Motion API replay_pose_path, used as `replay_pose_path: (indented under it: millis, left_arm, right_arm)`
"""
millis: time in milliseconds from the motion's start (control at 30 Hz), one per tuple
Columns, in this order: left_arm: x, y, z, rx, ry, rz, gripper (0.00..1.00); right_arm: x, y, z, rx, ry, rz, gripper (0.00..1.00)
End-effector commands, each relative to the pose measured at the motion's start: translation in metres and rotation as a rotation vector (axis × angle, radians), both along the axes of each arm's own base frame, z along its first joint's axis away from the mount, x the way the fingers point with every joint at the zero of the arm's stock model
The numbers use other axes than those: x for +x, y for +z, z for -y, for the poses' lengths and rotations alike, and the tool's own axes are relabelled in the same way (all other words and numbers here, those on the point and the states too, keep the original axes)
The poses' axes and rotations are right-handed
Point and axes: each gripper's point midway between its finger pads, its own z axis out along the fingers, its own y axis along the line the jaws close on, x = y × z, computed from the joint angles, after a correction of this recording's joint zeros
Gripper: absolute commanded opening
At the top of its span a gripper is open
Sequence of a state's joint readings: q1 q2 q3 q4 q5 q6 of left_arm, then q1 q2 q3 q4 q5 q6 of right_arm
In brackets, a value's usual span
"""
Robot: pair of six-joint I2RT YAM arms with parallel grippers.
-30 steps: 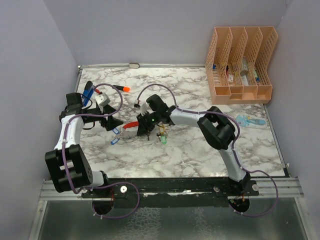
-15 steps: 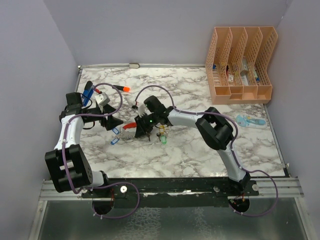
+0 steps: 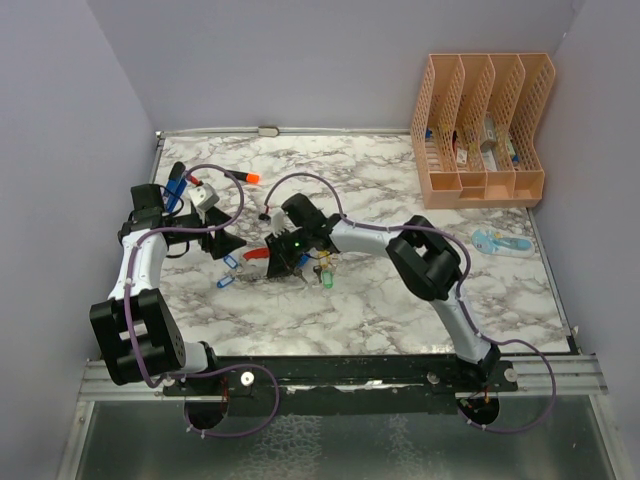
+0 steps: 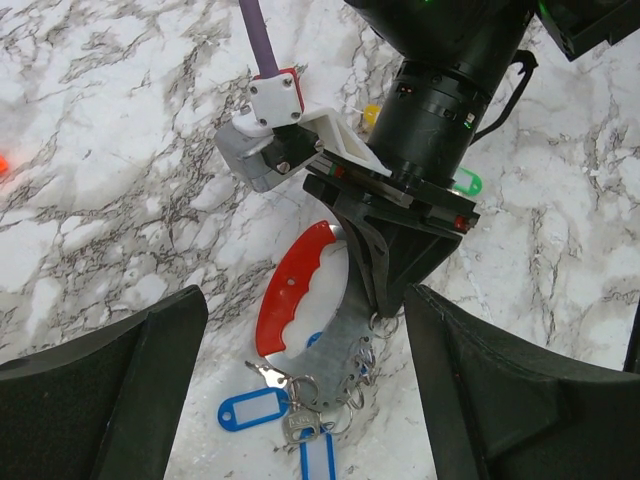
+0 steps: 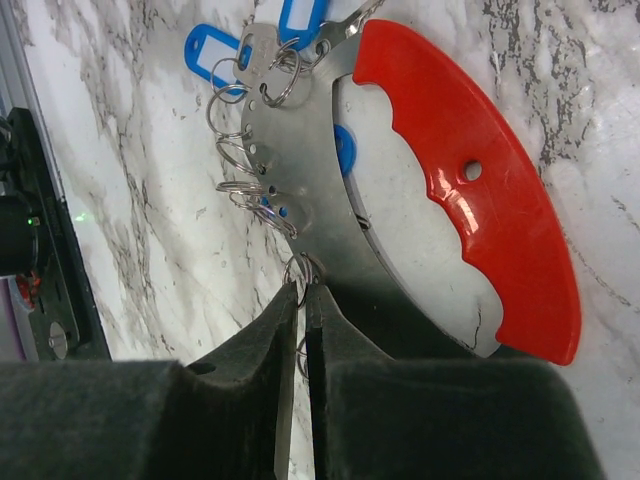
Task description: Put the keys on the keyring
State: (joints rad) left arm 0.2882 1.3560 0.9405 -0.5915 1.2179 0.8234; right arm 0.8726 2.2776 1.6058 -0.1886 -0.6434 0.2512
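Marble table [image 3: 400,300] w/ keys [image 4: 250,410], marker [image 3: 250,177], rack [image 3: 480,110]

Beyond the jaws of the right gripper [image 5: 298,298], the keyring [image 5: 310,200] pairs glossy red plastic with dull brushed metal; the keys [image 5: 215,50] have shiny blue plastic tags.

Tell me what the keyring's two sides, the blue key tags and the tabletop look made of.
Keyring's red side looks like moulded plastic: glossy, with soft highlights and finger scallops. Its grey side looks like brushed sheet metal: thin, flat, punched with holes. Blue key tags: probably plastic, with uniform colour and white insert windows. Tabletop: marble pattern, possibly a printed laminate; cannot tell.
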Motion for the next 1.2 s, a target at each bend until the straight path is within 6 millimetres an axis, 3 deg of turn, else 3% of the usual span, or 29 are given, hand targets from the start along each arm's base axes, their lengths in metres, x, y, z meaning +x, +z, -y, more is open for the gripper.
replay_pose_path:
  millis: [0,467,767,1000,1167]
  left_arm:
    - [0.002,0.009,-0.002,-0.001,0.006,0.038,0.83]
    - [0.007,0.015,-0.005,0.002,0.037,0.045,0.83]
    - [0.007,0.016,-0.007,0.003,0.054,0.044,0.83]
    - [0.01,0.016,-0.01,-0.001,0.07,0.041,0.83]
    - [0.012,0.017,-0.011,-0.012,0.077,0.04,0.83]
  right_arm:
    - [0.0,-0.01,-0.003,-0.076,-0.03,0.028,0.11]
    - [-0.004,-0.018,-0.008,-0.191,-0.098,0.084,0.17]
    - [0.001,-0.029,-0.01,-0.224,-0.152,0.091,0.01]
    - [0.01,-0.02,-0.007,-0.215,-0.2,0.14,0.01]
    - [0.016,0.004,-0.007,-0.146,-0.227,0.2,0.01]
